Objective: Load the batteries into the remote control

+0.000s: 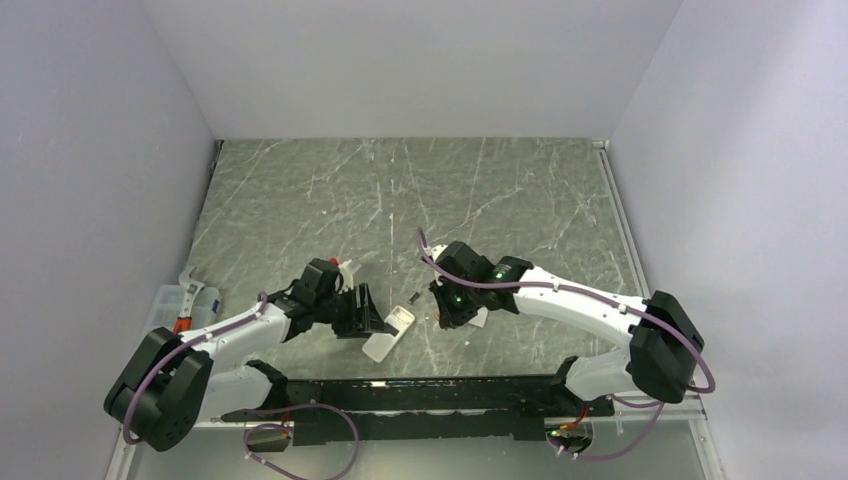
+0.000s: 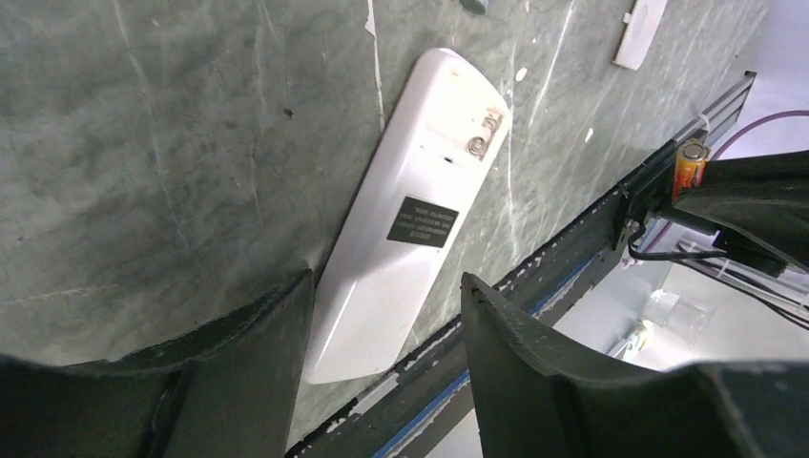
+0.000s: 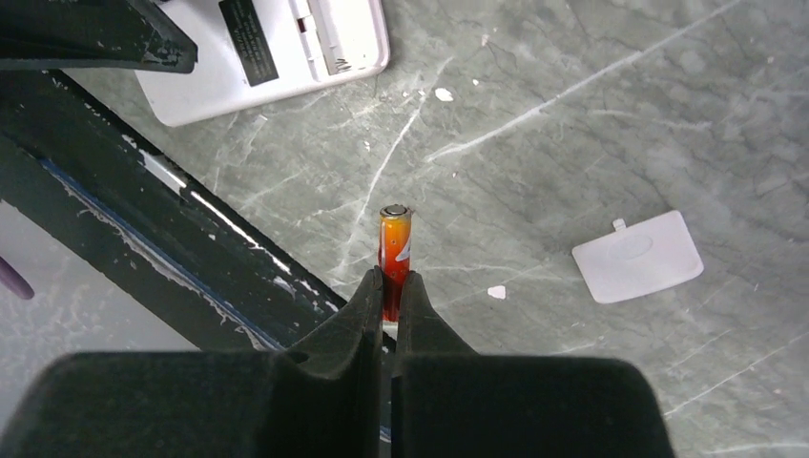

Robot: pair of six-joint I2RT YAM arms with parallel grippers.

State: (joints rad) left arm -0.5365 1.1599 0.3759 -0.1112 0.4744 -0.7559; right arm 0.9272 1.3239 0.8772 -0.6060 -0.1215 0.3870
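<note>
The remote control (image 2: 401,219) lies back up on the table, with its dark label showing and its battery bay (image 2: 482,134) open with a spring inside. It also shows in the top view (image 1: 390,333) and the right wrist view (image 3: 258,48). My left gripper (image 2: 386,281) is open, with its fingers on either side of the remote's near end. My right gripper (image 3: 391,281) is shut on an orange battery (image 3: 394,250) with a silver tip, held above the table to the right of the remote. A second, dark battery (image 1: 412,296) lies on the table between the grippers.
The white square battery cover (image 3: 637,256) lies on the table right of the held battery. A black rail (image 1: 420,395) runs along the table's near edge, close to the remote. A clear plastic box (image 1: 185,305) sits at the left edge.
</note>
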